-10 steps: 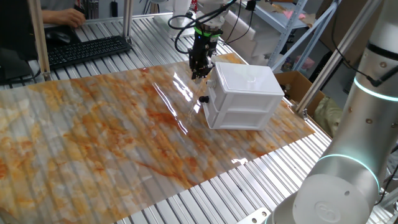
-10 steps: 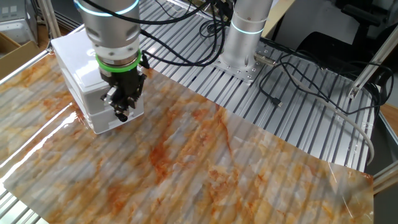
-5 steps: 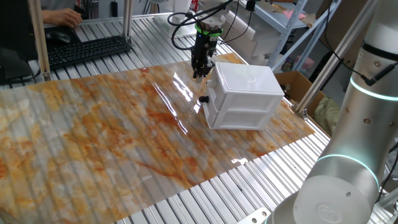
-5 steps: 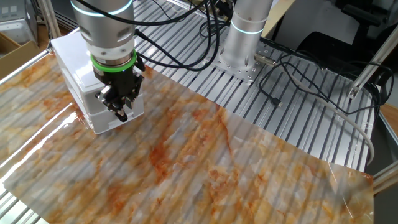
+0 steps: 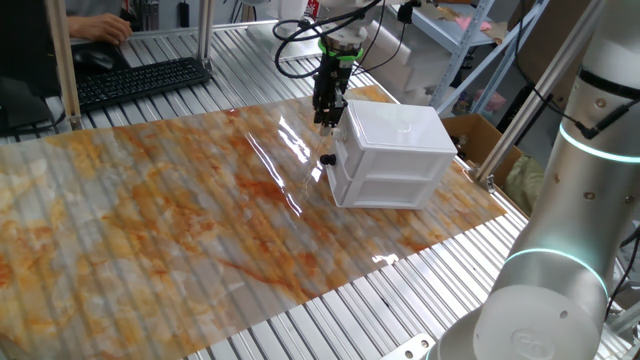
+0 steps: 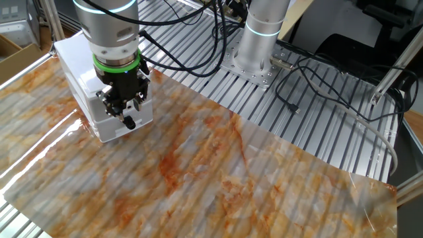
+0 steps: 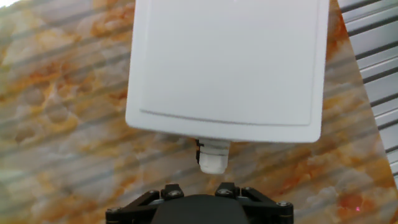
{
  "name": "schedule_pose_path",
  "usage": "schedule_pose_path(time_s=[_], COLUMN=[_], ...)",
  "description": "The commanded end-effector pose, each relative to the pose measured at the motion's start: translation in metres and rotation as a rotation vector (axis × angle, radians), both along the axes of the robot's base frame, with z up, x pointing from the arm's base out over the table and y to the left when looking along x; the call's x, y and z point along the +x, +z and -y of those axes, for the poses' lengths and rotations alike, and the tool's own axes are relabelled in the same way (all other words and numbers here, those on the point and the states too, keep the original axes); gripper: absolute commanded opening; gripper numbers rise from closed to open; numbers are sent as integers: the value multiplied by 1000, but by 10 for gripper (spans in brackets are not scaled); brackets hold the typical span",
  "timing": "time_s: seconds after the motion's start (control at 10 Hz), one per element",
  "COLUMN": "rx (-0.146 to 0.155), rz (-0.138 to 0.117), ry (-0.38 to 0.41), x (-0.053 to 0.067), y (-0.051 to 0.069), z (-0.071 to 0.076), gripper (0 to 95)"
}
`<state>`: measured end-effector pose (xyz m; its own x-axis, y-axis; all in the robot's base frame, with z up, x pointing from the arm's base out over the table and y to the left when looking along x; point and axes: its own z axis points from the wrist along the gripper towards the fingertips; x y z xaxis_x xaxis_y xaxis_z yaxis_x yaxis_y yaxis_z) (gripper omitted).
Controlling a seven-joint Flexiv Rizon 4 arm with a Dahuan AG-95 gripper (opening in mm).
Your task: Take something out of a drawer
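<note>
From one fixed view the gripper [image 5: 327, 123] hangs by the closed top drawer [image 5: 385, 152], from the other the lower drawer's black knob [image 6: 130, 123] shows, and the hand view reveals a white handle [image 7: 213, 157]; finger state unclear, so a misaligned descent could miss it.

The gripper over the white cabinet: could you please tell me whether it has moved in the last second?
Yes. The gripper has shifted a little sideways: it hung level with the cabinet front's upper part and still does, the cabinet itself unmoved.
</note>
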<state>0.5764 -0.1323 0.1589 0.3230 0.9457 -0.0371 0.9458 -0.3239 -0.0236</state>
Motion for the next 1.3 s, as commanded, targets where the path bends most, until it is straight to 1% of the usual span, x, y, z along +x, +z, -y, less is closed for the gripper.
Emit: schedule_pose_path(time_s=[0.1,0.2,0.3,0.4,0.5,0.6,1.1,1.3], rx=[9,11,13,14,25,30,28,34], rz=[0,1,3,3,6,6,2,1], ry=[-56,-69,-84,-94,-123,-127,-150,-152], x=[4,4,3,3,2,2,0,0], y=[-1,-2,-3,-3,-4,-5,-5,-4], z=[7,8,9,10,12,12,11,12], gripper=[380,380,570,570,570,570,570,570])
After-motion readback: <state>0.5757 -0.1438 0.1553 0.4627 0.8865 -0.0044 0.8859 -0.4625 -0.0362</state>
